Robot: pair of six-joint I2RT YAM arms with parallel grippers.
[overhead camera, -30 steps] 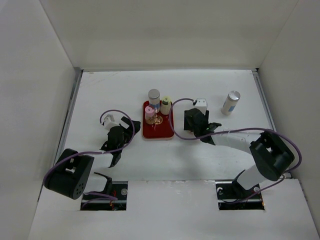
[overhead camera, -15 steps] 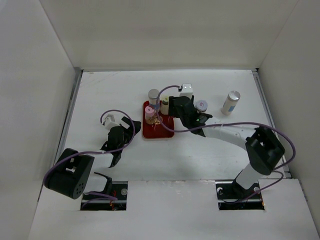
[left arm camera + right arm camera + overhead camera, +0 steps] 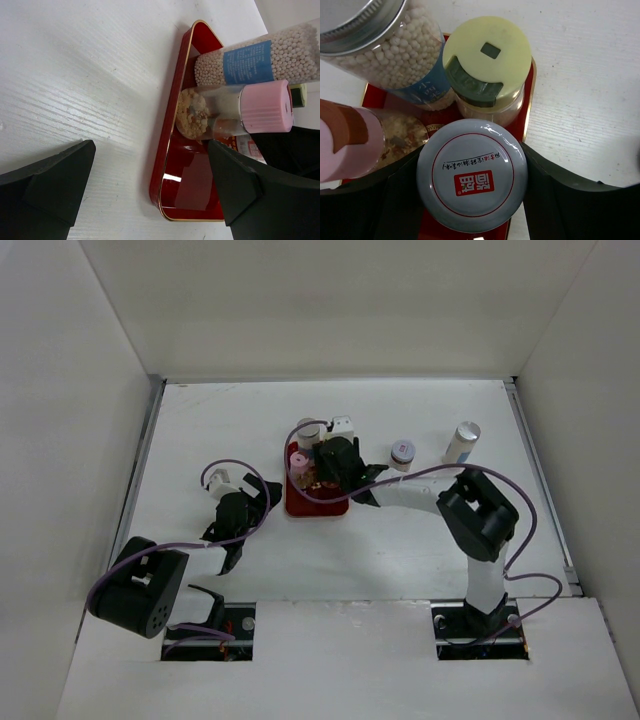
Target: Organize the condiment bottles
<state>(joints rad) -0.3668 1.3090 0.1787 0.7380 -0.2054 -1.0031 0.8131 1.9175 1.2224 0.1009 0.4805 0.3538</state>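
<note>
My right gripper (image 3: 328, 462) is over the red tray (image 3: 312, 504), shut on a jar with a grey-white lid bearing a red logo (image 3: 471, 175). In the right wrist view the jar sits between my fingers, just in front of a yellowish-capped bottle (image 3: 487, 60). A silver-capped bottle of white beads with a blue label (image 3: 385, 55) (image 3: 308, 430) and a pink-capped bottle (image 3: 345, 140) (image 3: 298, 464) also stand in the tray. A small jar (image 3: 402, 452) and a silver-capped bottle (image 3: 462, 443) stand on the table right of the tray. My left gripper (image 3: 236, 514) is open and empty, left of the tray.
White walls close off the table on the left, back and right. The left wrist view shows the tray's near left rim (image 3: 167, 150), the pink-capped bottle (image 3: 262, 106) and the bead bottle (image 3: 250, 62). Purple cables loop off both arms.
My right arm has swung left from the table right of the tray to over the tray, carrying the jar. The small jar it passed now shows. The left arm has not moved.
</note>
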